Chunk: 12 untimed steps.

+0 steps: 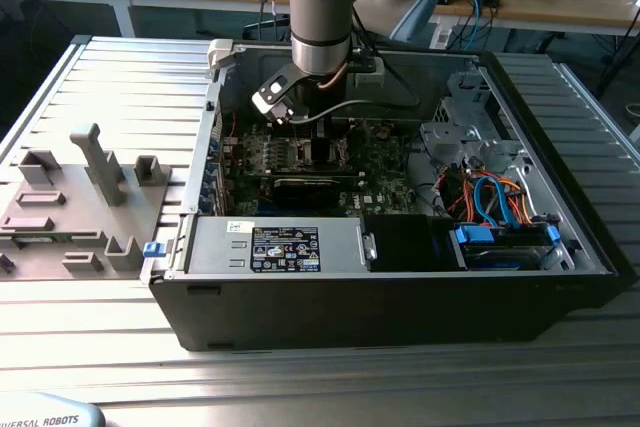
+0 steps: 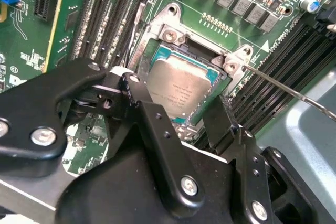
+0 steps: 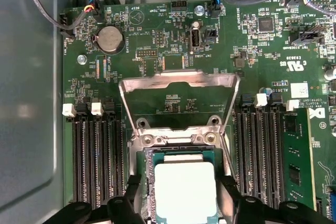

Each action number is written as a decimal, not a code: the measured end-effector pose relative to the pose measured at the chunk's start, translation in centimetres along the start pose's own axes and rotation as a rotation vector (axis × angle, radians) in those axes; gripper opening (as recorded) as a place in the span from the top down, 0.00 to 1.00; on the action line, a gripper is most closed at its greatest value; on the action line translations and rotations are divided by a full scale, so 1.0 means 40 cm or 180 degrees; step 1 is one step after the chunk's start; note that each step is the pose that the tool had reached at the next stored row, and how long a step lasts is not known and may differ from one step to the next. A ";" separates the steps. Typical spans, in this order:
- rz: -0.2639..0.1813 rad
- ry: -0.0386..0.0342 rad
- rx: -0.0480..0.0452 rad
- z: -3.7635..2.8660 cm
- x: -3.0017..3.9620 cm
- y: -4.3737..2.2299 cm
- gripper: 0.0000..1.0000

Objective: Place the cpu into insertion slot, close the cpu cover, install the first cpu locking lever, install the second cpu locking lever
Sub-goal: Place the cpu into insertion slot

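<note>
The cpu (image 3: 185, 190) (image 2: 178, 90), a small square chip with a silvery top and a green rim, lies level in the insertion slot (image 3: 176, 153) (image 2: 209, 57) on the green motherboard (image 1: 300, 152). My gripper (image 2: 176, 100) (image 3: 181, 199) (image 1: 300, 127) straddles it from above, its black fingers (image 2: 131, 85) apart on either side of the chip, not gripping it. The cpu cover (image 3: 178, 80), a silvery frame with a large cut-out, stands tilted open at the far side of the slot. One thin wire locking lever (image 2: 286, 90) sticks out loose beside the slot, and another (image 2: 137, 22) runs along its other side.
Black memory slots (image 3: 100, 156) (image 3: 260, 150) flank the socket, with a green card (image 3: 296, 156) beside them. A coin battery (image 3: 110, 39) and cable plugs sit beyond the cover. The case holds a power supply (image 1: 280, 247) and drive cables (image 1: 490, 197). A grey fixture tray (image 1: 70, 207) lies outside.
</note>
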State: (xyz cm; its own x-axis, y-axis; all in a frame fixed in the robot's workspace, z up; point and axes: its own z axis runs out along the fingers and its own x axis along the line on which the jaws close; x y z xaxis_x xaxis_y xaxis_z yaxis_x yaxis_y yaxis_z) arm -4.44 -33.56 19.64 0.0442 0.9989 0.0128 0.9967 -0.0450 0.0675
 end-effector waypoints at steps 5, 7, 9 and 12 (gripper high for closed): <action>0.0000 0.0000 0.0000 0.000 0.003 0.000 0.33; 0.0000 0.0000 0.0000 0.000 0.008 0.000 0.33; -0.0001 0.0001 0.0000 0.000 0.008 0.000 0.33; 0.0001 0.0002 0.0000 0.001 0.010 -0.001 0.33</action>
State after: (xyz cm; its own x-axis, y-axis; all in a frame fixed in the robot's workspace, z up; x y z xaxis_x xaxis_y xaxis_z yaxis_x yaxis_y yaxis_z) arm -4.44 -33.16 19.62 0.0445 0.9989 0.0133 0.9967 -0.0453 0.0675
